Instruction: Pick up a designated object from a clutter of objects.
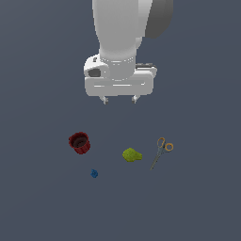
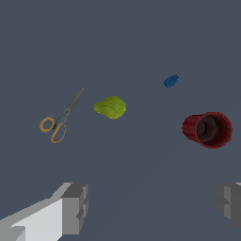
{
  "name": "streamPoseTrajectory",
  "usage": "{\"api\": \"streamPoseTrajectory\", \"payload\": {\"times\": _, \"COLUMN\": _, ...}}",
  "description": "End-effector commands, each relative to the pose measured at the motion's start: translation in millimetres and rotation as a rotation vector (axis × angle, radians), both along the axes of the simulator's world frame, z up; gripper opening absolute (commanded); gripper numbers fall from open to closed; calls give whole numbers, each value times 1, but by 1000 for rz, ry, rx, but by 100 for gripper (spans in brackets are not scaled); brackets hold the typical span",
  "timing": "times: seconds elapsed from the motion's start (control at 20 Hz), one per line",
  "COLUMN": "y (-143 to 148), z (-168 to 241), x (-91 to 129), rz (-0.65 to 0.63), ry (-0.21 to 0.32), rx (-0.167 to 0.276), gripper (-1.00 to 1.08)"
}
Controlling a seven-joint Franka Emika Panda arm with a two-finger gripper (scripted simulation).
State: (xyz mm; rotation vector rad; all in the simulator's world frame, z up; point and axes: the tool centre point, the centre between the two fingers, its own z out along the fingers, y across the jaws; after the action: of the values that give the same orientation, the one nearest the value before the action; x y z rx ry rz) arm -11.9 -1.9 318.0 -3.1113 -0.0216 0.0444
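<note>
The bench is a plain, dark blue-grey surface that fills both views; no walls, edges or other room features show.

The white arm comes down from the top of the exterior view and ends in the claw, which hangs above the bench, well clear of every item. Its two short fingertips stand wide apart, and the wrist view shows the grey finger pads far to either side with bare surface between them. The claw holds nothing and touches nothing.

The scissors lie flat at the exterior view's right end of the clutter, orange ring handles away from the camera, thin grey blades together and pointing toward it. They touch no other item.

The dark red cup stands toward the exterior view's left, upright, its dark mouth visible in the wrist view.

The yellow-green lumpy object rests between the cup and the scissors, near the blades but apart from them.

The tiny blue lump sits near the cup, on the camera side of it.
</note>
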Motion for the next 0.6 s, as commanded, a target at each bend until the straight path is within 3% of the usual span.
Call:
{"api": "streamPoseTrajectory", "payload": {"times": 0.0, "y": 1, "z": -2, "x": 1, "rz": -6, "ry": 0, "rx": -1, "gripper": 100}}
{"api": "streamPoseTrajectory", "payload": {"times": 0.55, "y": 19, "z": -26, "x": 16, "rz": -99, "ry": 1, "rx": -10, "gripper": 100}}
